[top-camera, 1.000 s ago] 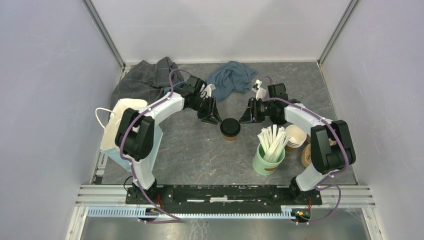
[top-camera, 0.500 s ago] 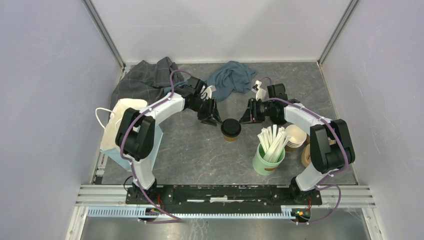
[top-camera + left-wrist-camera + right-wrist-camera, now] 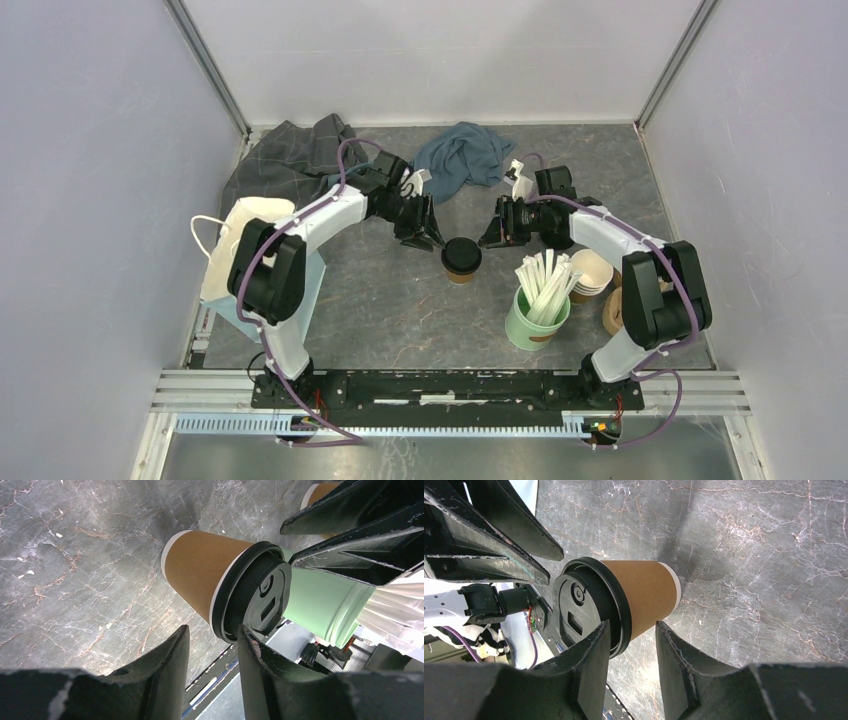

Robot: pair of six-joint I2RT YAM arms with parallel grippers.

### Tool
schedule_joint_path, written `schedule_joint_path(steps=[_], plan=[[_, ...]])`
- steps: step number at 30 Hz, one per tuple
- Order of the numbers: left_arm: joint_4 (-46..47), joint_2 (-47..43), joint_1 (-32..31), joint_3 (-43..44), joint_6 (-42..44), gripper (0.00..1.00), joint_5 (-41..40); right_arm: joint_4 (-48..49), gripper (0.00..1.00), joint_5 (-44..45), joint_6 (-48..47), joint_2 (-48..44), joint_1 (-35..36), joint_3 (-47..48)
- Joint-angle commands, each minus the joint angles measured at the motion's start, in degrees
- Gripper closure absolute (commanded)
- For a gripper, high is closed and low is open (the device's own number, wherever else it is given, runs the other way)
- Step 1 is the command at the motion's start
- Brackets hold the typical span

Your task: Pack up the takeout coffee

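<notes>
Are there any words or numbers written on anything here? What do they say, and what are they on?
None can be read.
The coffee cup is plain brown on the side that shows, with no print.
Its black lid has only raised shapes, with no letters that I can make out.
The green cup has a small brownish patch near its base in the top view, too small to read.

The left arm (image 3: 300, 215) and right arm (image 3: 612, 233) arch inward from their near bases toward the middle. The left pincer (image 3: 428, 238) and right pincer (image 3: 489, 236) point at each other, tips near, jaws partly apart.
</notes>
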Motion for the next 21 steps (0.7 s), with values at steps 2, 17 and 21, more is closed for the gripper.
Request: schedule_joint_path(steps=[2,17,21], plan=[[-0.7,-1.6,-0.7,-0.4,3.1,0.54,2.7,0.4,0.56,-0.8,-1.3,-2.1,0.0,0.1],[-0.7,-0.4,-2.2,-1.2,3.9,0.59,0.2,2.1,0.59,-2.5,-1.5,-0.7,0.1,-2.7],[-0.9,0.1,-2.1,-1.4,4.1,0.60,-0.6,2.8,0.59,-2.0,-1.5,-0.3,0.0,-3.6]])
